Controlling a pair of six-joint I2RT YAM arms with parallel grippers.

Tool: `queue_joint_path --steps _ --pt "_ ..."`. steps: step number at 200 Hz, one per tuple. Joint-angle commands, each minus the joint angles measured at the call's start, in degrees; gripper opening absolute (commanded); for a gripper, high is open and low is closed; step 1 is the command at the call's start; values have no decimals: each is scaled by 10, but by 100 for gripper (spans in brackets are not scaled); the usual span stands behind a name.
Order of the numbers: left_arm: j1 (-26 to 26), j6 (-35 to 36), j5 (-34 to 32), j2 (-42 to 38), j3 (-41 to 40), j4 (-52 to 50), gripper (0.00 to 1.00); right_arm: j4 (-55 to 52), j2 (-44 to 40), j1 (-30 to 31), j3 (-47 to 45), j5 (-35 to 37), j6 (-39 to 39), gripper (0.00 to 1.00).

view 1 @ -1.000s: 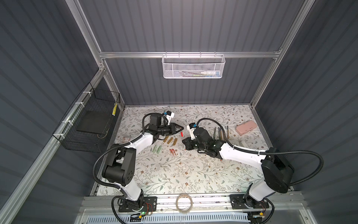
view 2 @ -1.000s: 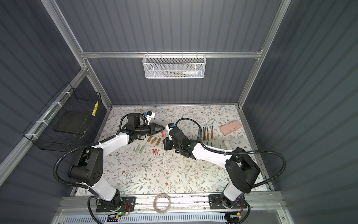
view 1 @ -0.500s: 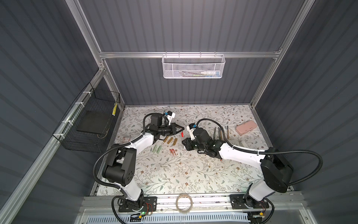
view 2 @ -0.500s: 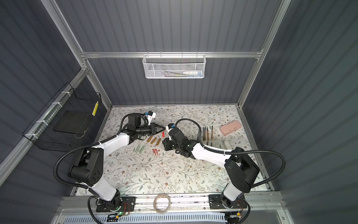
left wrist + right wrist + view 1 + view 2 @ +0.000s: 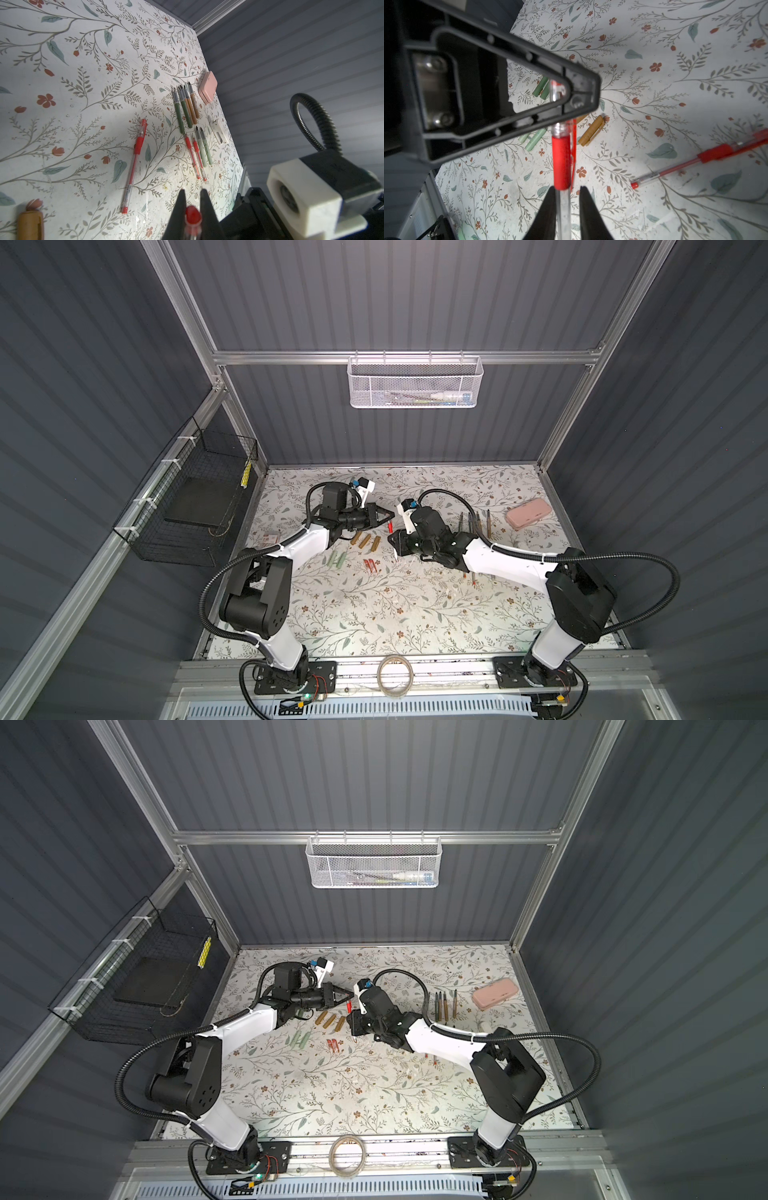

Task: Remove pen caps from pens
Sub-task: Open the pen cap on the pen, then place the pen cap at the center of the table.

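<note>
Nearest us, the right pincer straddles the pen above the tabletop; we cannot tell whether it bites. Beyond, the left pincer is pressed onto the cap. We should clamp the pen firmly, then pull straight along it.

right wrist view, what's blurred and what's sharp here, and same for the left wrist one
Right wrist view: the left gripper's finger is soft, too near the lens; the golden-brown cap and floral mat are crisp. Left wrist view: the red cap and white camera housing are blurred, the far pens sharp, light uneven across the mat.
</note>
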Motion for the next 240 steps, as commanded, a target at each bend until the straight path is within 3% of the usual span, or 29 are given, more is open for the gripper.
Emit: queue_joint_path --steps 1,20,92,143,194,240 --pt "-2 -6 14 1 5 17 0 -5 10 0 23 -14 -7 14" --pt "-2 -5 13 1 6 17 0 -3 6 0 14 -14 -2 0" --pt "13 57 -24 8 47 -57 0 34 -43 30 -124 -5 40 0" --pt "67 29 -29 24 76 -58 0 75 -78 46 -212 10 83 0" --pt "80 27 -32 4 39 -45 0 52 -108 45 -221 49 71 0" --pt "51 29 -43 -30 -48 -47 0 -3 -152 17 -217 82 61 0"
